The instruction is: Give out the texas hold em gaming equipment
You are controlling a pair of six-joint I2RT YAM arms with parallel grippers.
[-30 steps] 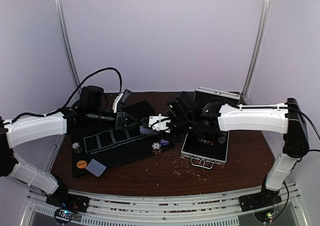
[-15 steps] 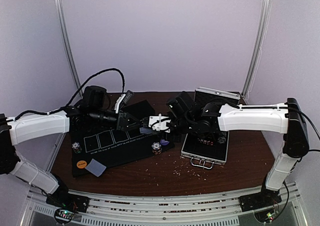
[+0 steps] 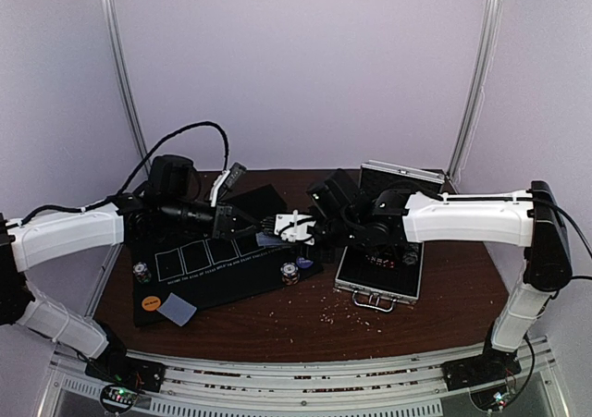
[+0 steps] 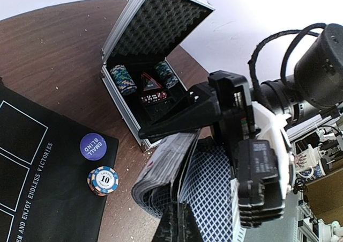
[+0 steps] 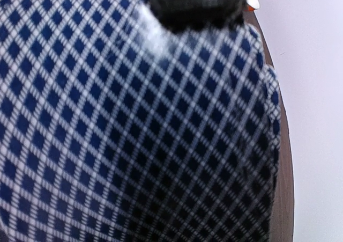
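Evidently mid-handover, aloft over corner of black mat (image 4: 21,161).
- Right gripper (image 3: 282,226): jaws pinching deck of blue-diamond-backed cards (image 4: 161,172). Deck bowed, offered edge-on toward other arm, likely for peeling off singles.
- Left gripper (image 4: 179,223): jaws nearly together, seemingly nipping edge of top card (image 4: 210,191) to draw it clear.
- Right wrist view: filled by card back.
- Below, on mat: purple SMALL BLIND button (image 4: 93,146) just beside 10 chip (image 4: 103,180), apparently set out for one seat.
- Open aluminium case (image 4: 155,24) on tabletop (image 4: 53,49), chip rolls inside as supply.

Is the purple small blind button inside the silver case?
No, the purple button lies on the black mat beside a chip stack.
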